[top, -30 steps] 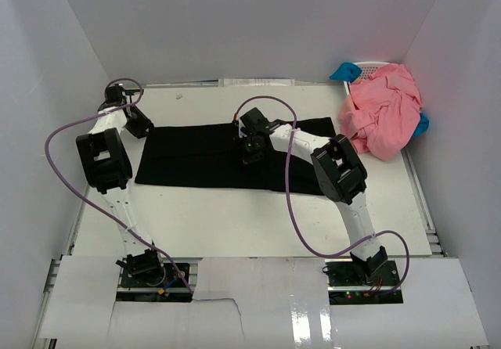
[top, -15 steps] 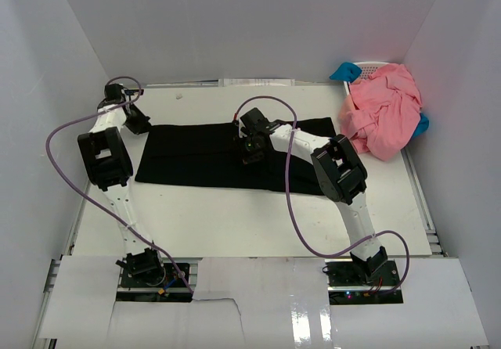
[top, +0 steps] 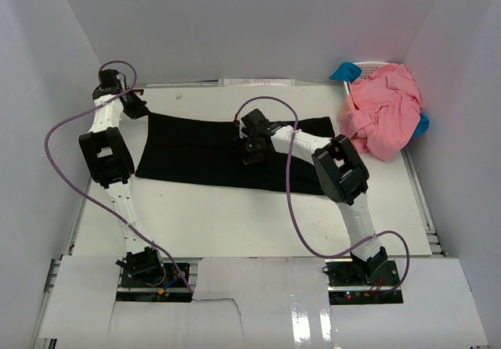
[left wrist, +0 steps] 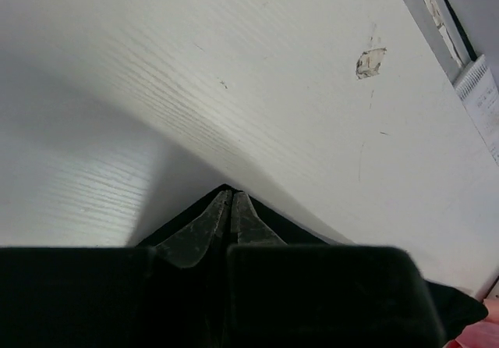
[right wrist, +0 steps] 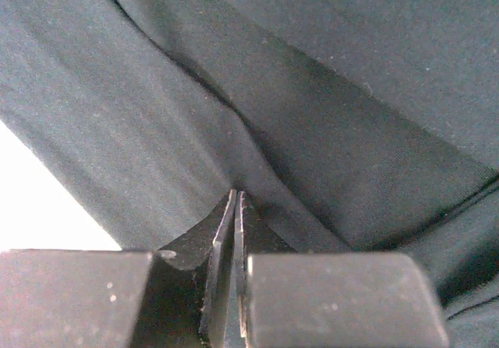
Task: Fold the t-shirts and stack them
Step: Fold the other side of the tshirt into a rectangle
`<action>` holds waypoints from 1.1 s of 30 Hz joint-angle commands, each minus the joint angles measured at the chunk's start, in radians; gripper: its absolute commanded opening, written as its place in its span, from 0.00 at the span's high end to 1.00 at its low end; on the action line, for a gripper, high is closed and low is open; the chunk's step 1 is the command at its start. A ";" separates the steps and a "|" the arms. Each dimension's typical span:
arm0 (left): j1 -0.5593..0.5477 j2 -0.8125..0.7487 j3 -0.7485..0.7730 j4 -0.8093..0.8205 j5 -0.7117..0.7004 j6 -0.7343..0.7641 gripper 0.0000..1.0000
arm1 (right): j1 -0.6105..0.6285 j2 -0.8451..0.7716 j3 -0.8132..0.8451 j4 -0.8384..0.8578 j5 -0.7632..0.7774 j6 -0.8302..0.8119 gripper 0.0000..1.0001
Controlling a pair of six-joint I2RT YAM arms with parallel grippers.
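Note:
The black t-shirt [top: 196, 155] lies folded in a long band across the table, from far left to the right. My left gripper [top: 135, 108] is shut on its far-left corner; in the left wrist view the fingertips [left wrist: 231, 196] meet with black cloth [left wrist: 292, 235] around them. My right gripper [top: 250, 152] rests on the middle of the band. In the right wrist view its jaws [right wrist: 236, 200] are shut on a ridge of the black cloth [right wrist: 351, 90]. The salmon-pink t-shirts [top: 383, 114] lie heaped at the back right.
The pink heap sits in a white lattice basket [top: 374, 66] by the right wall, with blue pieces [top: 344, 72] at its sides. White walls enclose the table [top: 235, 216]. A small scrap mark [left wrist: 369, 62] is on the table near the back edge.
My left gripper has moved toward the far left corner, drawing the shirt's far-left corner out with it. My right gripper has stayed on the middle of the shirt.

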 commanded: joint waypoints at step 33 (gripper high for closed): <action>-0.227 -0.078 -0.011 -0.025 0.172 0.162 0.32 | -0.098 -0.584 -0.532 -0.083 0.326 0.104 0.69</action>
